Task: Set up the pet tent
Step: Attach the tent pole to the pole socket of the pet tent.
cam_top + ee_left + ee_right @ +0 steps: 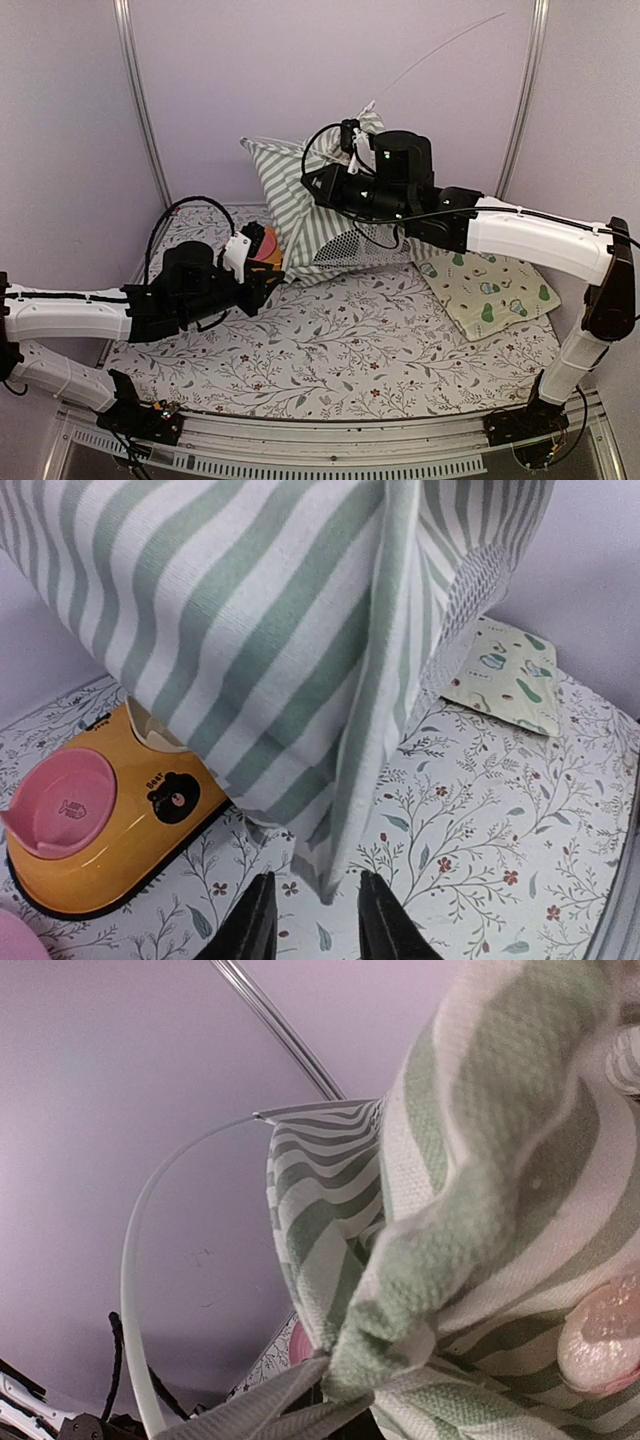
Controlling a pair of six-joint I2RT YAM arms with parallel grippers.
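The pet tent (300, 195), sage-green and white striped, hangs lifted at the back of the table, its mesh window (350, 245) low on the right side. My right gripper (347, 150) is shut on bunched fabric at the tent's top. In the right wrist view the fabric (470, 1210) fills the right half of the frame and hides the jaws, and a thin white pole (133, 1290) curves at the left. My left gripper (315, 930) is open well above the table. The tent's lower corner (330, 870) hangs just ahead of its fingertips (250, 925), not gripped.
An orange double pet bowl (110, 810) with a pink dish stands left of the tent corner, partly under the fabric. A pale avocado-print mat (490, 290) lies at the right. A floral cloth (330, 350) covers the table. A thin pole (440, 45) sticks up toward the back right.
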